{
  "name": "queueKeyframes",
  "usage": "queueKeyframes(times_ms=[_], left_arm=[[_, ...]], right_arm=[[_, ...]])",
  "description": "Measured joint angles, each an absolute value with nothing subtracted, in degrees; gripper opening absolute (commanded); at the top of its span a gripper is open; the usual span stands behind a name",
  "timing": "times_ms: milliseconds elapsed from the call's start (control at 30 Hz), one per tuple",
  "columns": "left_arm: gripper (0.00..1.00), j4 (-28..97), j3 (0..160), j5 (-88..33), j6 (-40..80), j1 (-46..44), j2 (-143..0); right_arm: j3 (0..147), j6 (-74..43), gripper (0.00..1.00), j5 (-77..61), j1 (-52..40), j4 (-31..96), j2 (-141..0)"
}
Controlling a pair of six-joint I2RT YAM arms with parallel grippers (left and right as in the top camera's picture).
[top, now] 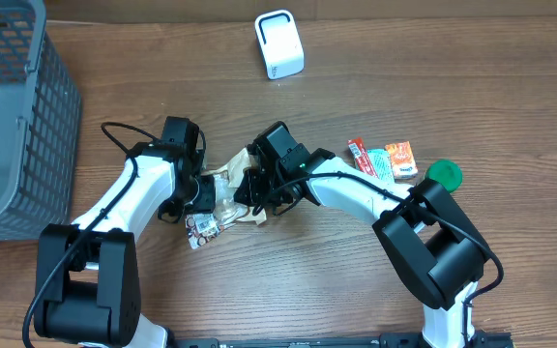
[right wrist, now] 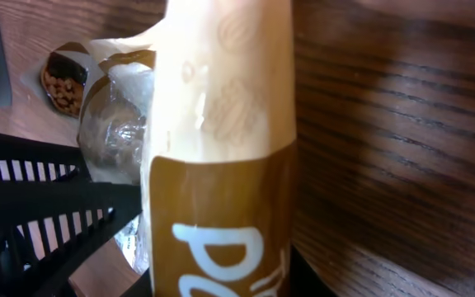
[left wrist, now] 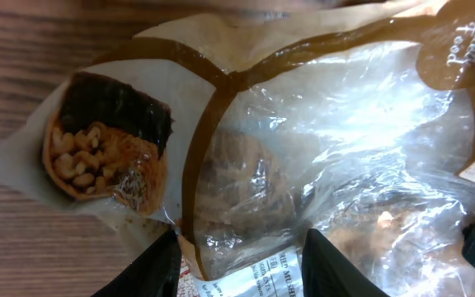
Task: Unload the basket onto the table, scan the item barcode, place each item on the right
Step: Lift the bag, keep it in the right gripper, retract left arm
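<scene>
The item is a snack bag [top: 228,205] of clear plastic with cream and brown bands, lying at mid table between both arms. In the left wrist view the bag [left wrist: 320,140] fills the frame. My left gripper [left wrist: 242,268] is part open at its lower edge, where a white printed label [left wrist: 270,276] shows. My left gripper [top: 201,193] comes in from the left. My right gripper [top: 249,188] comes in from the right. In the right wrist view the right gripper [right wrist: 221,280] is shut on the bag's brown band [right wrist: 221,99]. I see no barcode. The white scanner [top: 278,43] stands at the far edge.
A grey mesh basket [top: 8,116] fills the far left. Small red, green and orange packets [top: 383,159] and a green lid [top: 444,174] lie to the right of the arms. A black slatted part [right wrist: 39,198] sits close on the left of the right wrist view.
</scene>
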State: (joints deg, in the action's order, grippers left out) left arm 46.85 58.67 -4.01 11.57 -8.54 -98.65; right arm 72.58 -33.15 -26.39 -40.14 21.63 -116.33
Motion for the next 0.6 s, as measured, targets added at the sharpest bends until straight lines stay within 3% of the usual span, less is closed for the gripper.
queueKeyframes(times_ms=[200, 333, 600], left_arm=[[0.36, 42.7, 58.7, -3.8, 11.9, -8.5, -98.7], [0.37, 39.3, 58.7, -4.3, 12.0, -8.5, -98.7], [0.45, 38.9, 62.0, -7.2, 12.0, -6.7, -98.3]], right_arm=[[72.6, -31.9, 0.18, -26.3, -39.7, 21.8, -115.8], [72.6, -29.7, 0.07, -26.1, -39.5, 22.9, -112.4], [72.5, -25.7, 0.08, -25.3, -39.5, 25.8, -106.3]])
